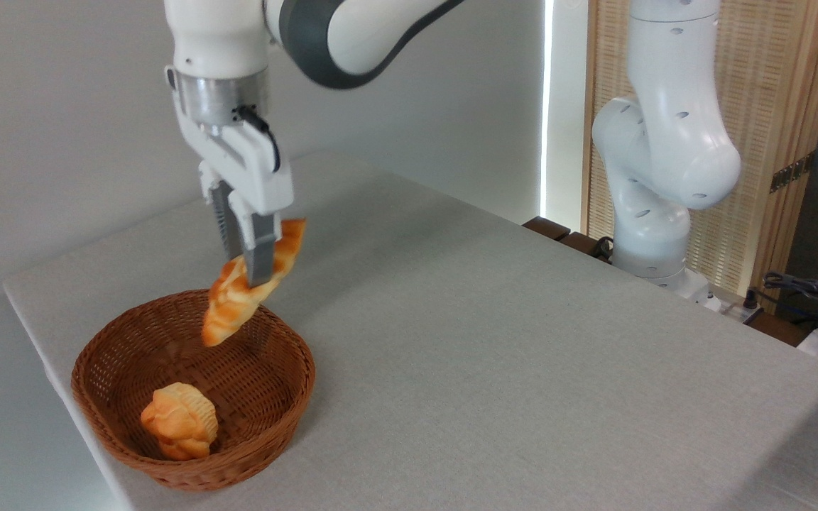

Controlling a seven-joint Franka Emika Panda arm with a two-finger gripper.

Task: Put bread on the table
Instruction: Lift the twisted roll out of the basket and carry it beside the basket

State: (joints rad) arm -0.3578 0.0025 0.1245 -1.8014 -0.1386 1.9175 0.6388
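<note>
A: What is found at the left of the scene?

B: A wicker basket is set near the table's left edge, and a ridged bun is seen lying in it toward six o'clock. Just above its far rim, the bread is held in the air, tilted, with its lower tip at seven o'clock and its upper tip at one o'clock.

A: How is it held?

B: The gripper is pinched on the loaf near its middle, one finger in front and one behind. The contact on the far side is hidden, so the firmness of the grip cannot be judged with certainty.

A: Which step is in hand?

B: The loaf is judged to be lifted clear of the basket but not yet carried away; the transfer is under way. A sideways move toward three o'clock is called for next, over the bare grey table, followed by a descent and a release.

A: What is cut off or unclear?

B: The arm is cropped at the top edge. At the right, the robot's base is only partly shown, and cables beyond it are hard to make out.
</note>
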